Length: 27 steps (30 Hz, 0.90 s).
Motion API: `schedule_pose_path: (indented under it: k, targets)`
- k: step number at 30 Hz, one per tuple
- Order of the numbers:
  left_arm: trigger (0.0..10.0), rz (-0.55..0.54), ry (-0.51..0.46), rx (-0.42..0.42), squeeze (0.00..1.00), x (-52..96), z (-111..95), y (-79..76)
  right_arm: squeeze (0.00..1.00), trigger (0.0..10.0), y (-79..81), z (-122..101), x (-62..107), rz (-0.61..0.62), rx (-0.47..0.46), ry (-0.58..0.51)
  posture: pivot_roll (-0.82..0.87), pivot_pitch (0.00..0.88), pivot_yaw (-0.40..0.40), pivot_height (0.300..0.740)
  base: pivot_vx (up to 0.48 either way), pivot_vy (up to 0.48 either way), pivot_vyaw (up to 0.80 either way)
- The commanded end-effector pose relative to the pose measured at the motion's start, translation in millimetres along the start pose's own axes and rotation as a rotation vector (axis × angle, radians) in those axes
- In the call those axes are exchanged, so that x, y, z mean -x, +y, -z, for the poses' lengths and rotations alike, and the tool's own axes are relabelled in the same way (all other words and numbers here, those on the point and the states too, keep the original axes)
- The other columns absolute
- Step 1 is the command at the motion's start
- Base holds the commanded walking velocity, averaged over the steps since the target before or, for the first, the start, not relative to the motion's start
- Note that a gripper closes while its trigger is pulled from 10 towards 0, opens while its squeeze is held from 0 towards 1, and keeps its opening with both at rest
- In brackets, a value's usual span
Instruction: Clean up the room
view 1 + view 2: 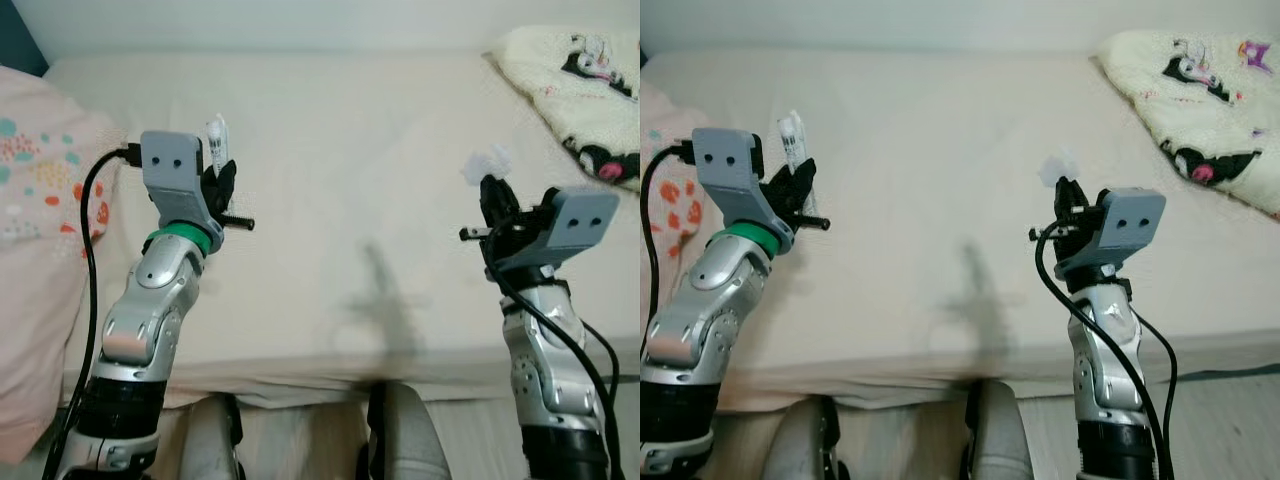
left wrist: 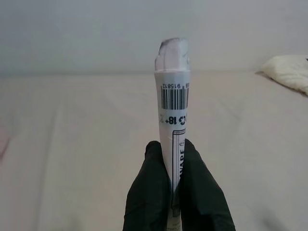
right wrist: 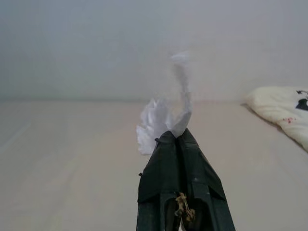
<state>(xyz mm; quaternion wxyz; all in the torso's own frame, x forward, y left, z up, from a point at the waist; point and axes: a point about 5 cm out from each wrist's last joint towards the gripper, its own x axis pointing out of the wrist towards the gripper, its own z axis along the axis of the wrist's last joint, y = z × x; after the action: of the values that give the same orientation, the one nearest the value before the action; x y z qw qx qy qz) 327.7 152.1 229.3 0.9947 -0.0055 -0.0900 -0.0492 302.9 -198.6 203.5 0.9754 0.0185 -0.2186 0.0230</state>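
Nearest the camera, the robot's own grey legs show at the foot of the frame, pressed up to the edge of a bed (image 1: 330, 150) covered in a plain cream sheet.

Above that edge both arms are raised over the mattress. The left gripper (image 1: 218, 178) has its two black fingers (image 2: 150, 192) pressed together on a flattened white wrapper (image 2: 173, 120) that stands upright between them; a barcode and recycling marks are printed on it, and its top end is crimped. A black cable loops from the left wrist down past the arm.

The right gripper (image 1: 1068, 198) is likewise closed, pinching a crumpled white tissue (image 3: 156, 120) that puffs out beyond the fingertips, with a thin wisp rising from it. A black cable hangs from this wrist too.

Between the arms a faint shadow lies on the bare sheet.

To the robot's left, a pink pillow (image 1: 35, 230) with small coloured prints rests along the bed's side. Farther back on the right, a fluffy cream blanket (image 1: 1200, 110) with black-and-pink cartoon figures lies bunched near the far corner. Beyond it is a pale wall.
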Motion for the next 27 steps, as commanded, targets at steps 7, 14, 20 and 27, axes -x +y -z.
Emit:
schedule_pose_path:
  k: [7,14,20,27]
  targets:
    - [10.0,-0.009,0.024,0.003,0.0,-1.1,6,1.0,0.0,10.0,-3.7,6,1.6,0.008,0.005,0.019,0.02,0.038,0.011,0.682,0.0,0.0,0.0]
    - [10.0,-0.013,0.027,0.005,0.0,-2.3,9,-2.0,0.0,10.0,-2.9,12,4.7,0.01,-0.001,0.036,0.02,0.039,0.01,0.706,0.0,0.0,0.0]
    - [10.0,-0.005,0.036,-0.041,0.0,0.5,14,-4.7,0.0,10.0,1.1,21,9.5,0.019,-0.028,0.061,0.02,0.048,0.012,0.706,-0.042,0.0,0.0]
    - [10.0,0.003,0.038,-0.046,0.0,1.6,15,-6.1,0.0,10.0,1.7,22,9.2,0.02,-0.04,0.062,0.02,0.051,0.012,0.706,-0.312,0.0,0.0]
